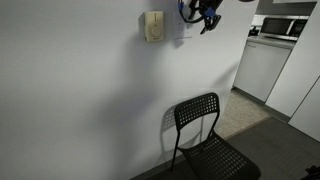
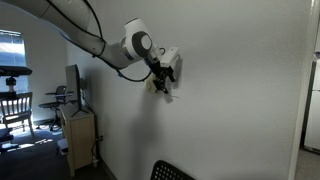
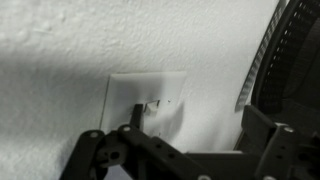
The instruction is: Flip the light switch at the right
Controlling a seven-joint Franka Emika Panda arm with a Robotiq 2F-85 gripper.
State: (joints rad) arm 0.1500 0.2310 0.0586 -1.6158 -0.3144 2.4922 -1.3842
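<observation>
With the pincer (image 3: 195,125) spread wide and one fingertip (image 3: 134,113) at the light switch (image 3: 150,95), that tip should press the rocker squarely and slowly, clear of the beige box (image 1: 153,26).

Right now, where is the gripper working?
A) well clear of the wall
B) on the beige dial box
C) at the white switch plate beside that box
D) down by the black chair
C: in the wrist view a fingertip is at the light switch, and in an exterior view the gripper is beside the beige box, not on it.
</observation>
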